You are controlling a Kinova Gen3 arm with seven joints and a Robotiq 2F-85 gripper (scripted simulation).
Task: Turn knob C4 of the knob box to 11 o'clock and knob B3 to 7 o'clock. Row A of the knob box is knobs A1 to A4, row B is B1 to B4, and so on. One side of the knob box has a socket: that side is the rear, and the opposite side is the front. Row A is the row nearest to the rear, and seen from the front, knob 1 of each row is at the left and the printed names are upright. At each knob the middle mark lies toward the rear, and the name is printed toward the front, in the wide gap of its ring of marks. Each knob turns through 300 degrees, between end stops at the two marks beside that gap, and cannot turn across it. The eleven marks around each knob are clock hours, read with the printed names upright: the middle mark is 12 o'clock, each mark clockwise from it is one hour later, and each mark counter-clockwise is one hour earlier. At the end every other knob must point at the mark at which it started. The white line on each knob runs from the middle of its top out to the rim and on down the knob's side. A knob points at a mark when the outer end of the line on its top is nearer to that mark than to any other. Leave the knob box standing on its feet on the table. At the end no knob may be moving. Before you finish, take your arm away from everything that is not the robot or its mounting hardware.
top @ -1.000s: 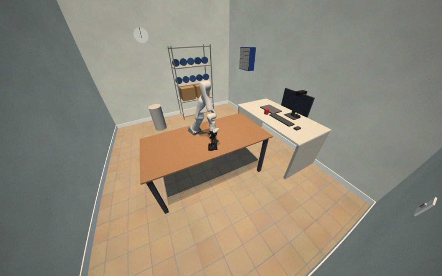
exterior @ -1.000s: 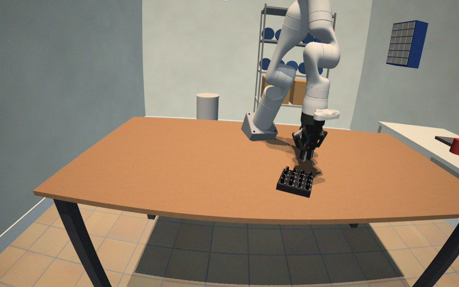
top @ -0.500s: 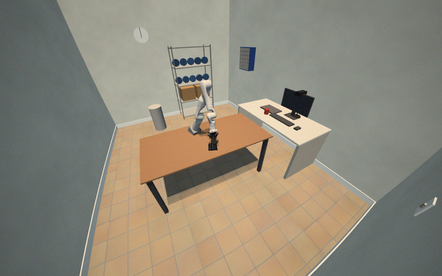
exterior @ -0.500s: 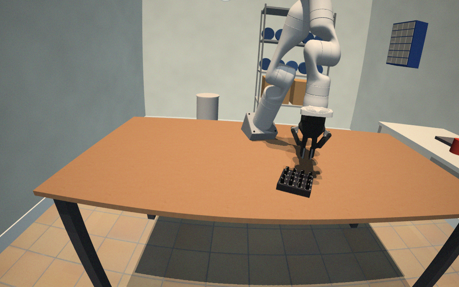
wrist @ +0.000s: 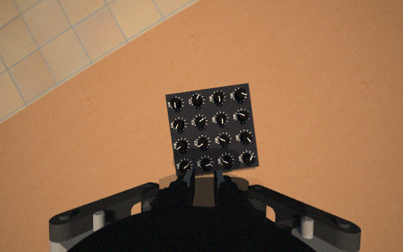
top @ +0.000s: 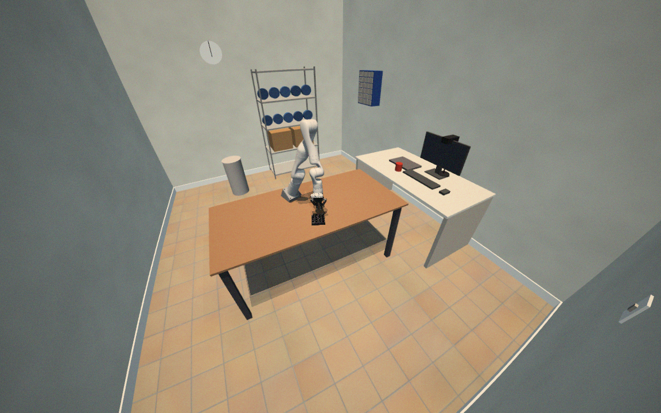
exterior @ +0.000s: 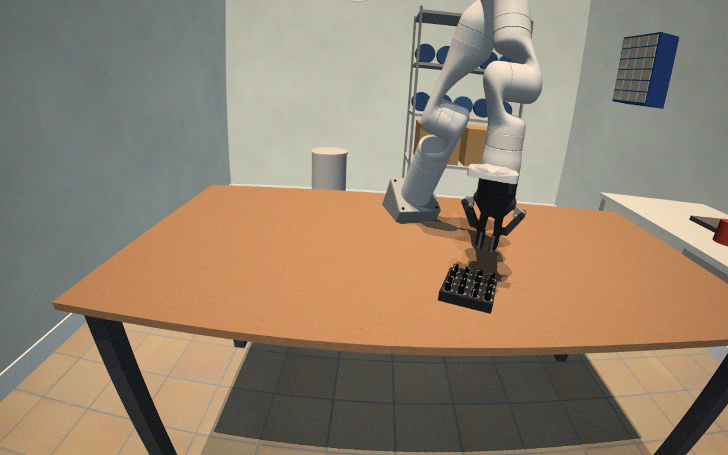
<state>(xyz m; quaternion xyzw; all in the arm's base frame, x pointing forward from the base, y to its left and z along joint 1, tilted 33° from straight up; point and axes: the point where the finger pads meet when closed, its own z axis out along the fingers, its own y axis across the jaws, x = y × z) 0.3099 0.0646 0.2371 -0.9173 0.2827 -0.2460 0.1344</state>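
Knob names — too small, unreadable

In the exterior view, seeing a black square knob box (top: 318,222) (exterior: 464,303) (wrist: 211,133) lying on a brown rectangular wood-like table (top: 256,226) (exterior: 299,254) (wrist: 82,105), ahead and right of a grey angular arm base (top: 286,196) (exterior: 402,217). Finding a white rectangular desk (top: 471,197) (exterior: 658,213) standing right, bearing a red cylindrical mug (top: 399,167) (exterior: 727,232). Behind the table, spotting a grey cylindrical bin (top: 237,176) (exterior: 328,171) standing left of a grey metal shelf rack (top: 286,100) (exterior: 437,18).

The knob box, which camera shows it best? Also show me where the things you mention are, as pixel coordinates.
The wrist view: the knob box (top: 318,219) (exterior: 466,304) (wrist: 213,131) appears from above, white pointer lines and marks readable. The exterior view shows its side and upright knobs, lines too small to read; the top view shows only a small dark block.
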